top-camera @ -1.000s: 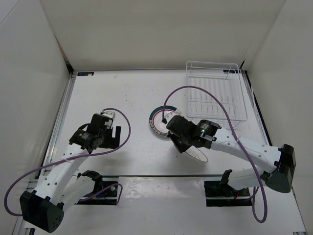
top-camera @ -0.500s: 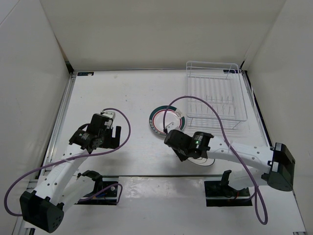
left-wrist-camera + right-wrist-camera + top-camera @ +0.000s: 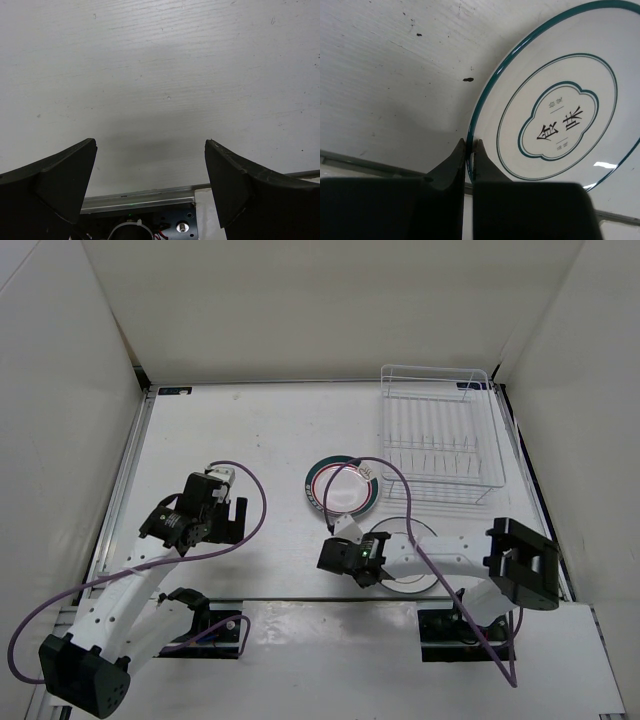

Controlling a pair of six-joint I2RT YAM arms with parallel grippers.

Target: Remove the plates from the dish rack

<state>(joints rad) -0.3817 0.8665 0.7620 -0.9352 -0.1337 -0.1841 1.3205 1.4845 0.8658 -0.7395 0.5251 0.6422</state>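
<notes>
The white wire dish rack (image 3: 435, 440) stands at the back right with no plates showing in it. A plate with a green-and-red rim band (image 3: 342, 487) lies flat on the table in the middle. My right gripper (image 3: 368, 560) is shut on the left rim of the plate with the thin dark rim (image 3: 412, 575), which sits low by the table's front edge. In the right wrist view my right gripper (image 3: 470, 145) pinches that rim, and the plate's (image 3: 555, 125) centre motif shows. My left gripper (image 3: 208, 522) is open and empty over bare table, as the left wrist view (image 3: 150, 145) confirms.
The table's metal front edge strip (image 3: 140, 200) runs just below the left gripper. White walls enclose the back and sides. The right arm's purple cable (image 3: 400, 495) loops over the table between the banded plate and the rack.
My right arm has drawn back toward the front edge and brought the thin-rimmed plate down from a tilted hold to low and flat. The left arm has not moved.
</notes>
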